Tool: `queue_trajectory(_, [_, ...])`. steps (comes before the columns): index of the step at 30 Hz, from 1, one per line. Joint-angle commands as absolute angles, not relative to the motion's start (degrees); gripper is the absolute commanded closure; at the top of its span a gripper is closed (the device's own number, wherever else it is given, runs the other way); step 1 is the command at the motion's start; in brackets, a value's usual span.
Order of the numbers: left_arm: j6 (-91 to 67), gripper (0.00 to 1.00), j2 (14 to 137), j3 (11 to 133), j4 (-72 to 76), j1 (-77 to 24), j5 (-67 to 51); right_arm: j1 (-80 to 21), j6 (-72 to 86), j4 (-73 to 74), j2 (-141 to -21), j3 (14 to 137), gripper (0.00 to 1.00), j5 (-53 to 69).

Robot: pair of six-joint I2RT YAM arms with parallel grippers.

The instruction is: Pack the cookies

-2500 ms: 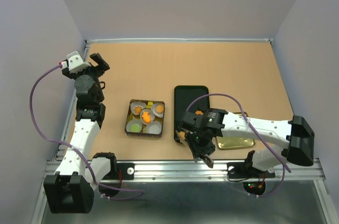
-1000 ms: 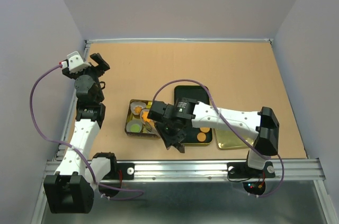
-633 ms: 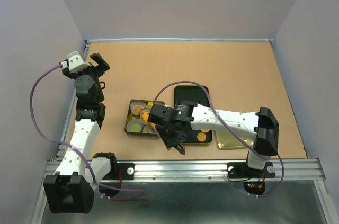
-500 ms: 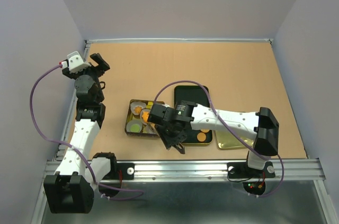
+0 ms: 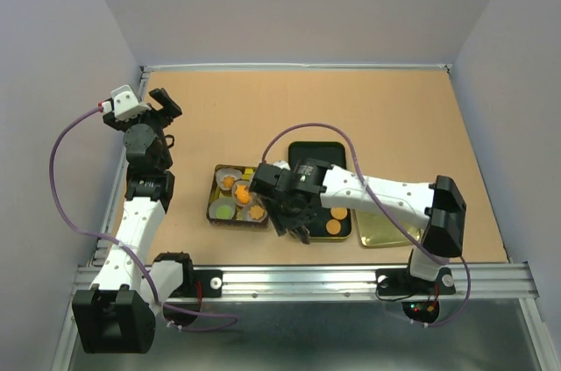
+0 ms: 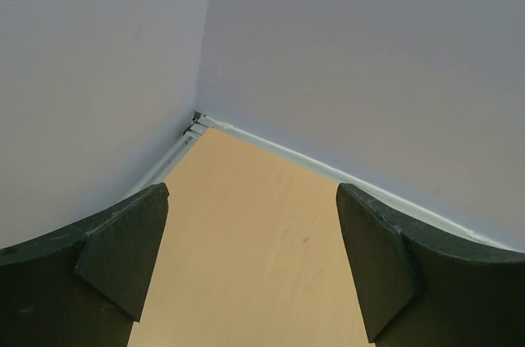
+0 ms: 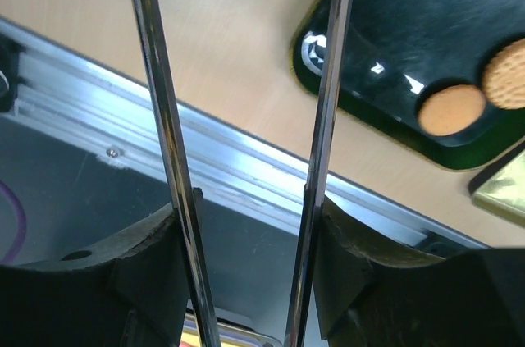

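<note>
Fingers (image 6: 115, 257) of the left gripper (image 6: 250, 240) stand wide apart, and we see nothing between them. It hangs raised, well to the left of the box (image 5: 235, 224) and farther back over the table (image 5: 394, 117).

Inside the box we count four cookies (image 5: 241, 190), three orange and one green. The right arm hides the box's right side, so we cannot tell what lies there.

Just right of the box's near corner is the right gripper (image 7: 242, 35). Its long thin blades are parted, with bare table and the table's metal edge showing through the gap. Their tips run out of the wrist view, but we see nothing held.

Right of the box lies a black tray (image 5: 307, 153), with two plain round cookies at its near end, one behind the other. Farthest right of the box is a gold lid (image 5: 386, 232), flat on the table and partly under the right arm.
</note>
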State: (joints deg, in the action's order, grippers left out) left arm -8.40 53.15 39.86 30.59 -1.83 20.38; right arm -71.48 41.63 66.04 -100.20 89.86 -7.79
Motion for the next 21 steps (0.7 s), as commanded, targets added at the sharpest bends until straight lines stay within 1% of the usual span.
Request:
queue_trajectory(1, [-8.00,0.06,52.21,40.69,32.96,-2.11,20.39,-61.11,38.51,68.12,-94.13,91.94,0.44,-12.74])
queue_trajectory(4, [-8.09,0.06,52.03,40.61,32.96,-2.11,20.39,-53.55,33.76,67.77,-91.85,92.46,0.44,-13.80])
queue_trajectory(5, [-8.09,0.06,52.03,40.52,32.96,-2.11,20.30,-48.57,32.62,67.42,-91.67,93.24,0.44,-13.97])
queue_trajectory(7, [-8.26,0.06,52.21,40.52,33.05,-2.11,20.22,-42.05,29.37,65.31,-92.19,93.78,0.43,-14.24])
queue_trajectory(12, [-8.26,0.06,52.30,40.52,32.96,-2.11,20.21,-31.22,24.00,59.86,-97.28,94.40,0.43,-13.01])
queue_trajectory(13, [-8.26,0.06,52.29,40.60,32.96,-2.11,20.21,-27.02,22.69,56.98,-99.04,93.61,0.44,-11.70])
queue_trajectory(16, [-8.17,0.06,52.38,40.52,32.96,-2.11,20.56,-20.76,20.83,52.22,-102.03,92.90,0.45,-8.36])
queue_trajectory(17, [-8.17,0.06,52.47,40.34,32.96,-2.11,20.57,-17.26,20.31,50.38,-103.96,92.55,0.46,-6.87])
queue_trajectory(21, [-8.09,0.06,53.08,40.69,32.96,-2.11,20.57,-13.36,17.85,47.99,-109.59,93.07,0.46,-7.29])
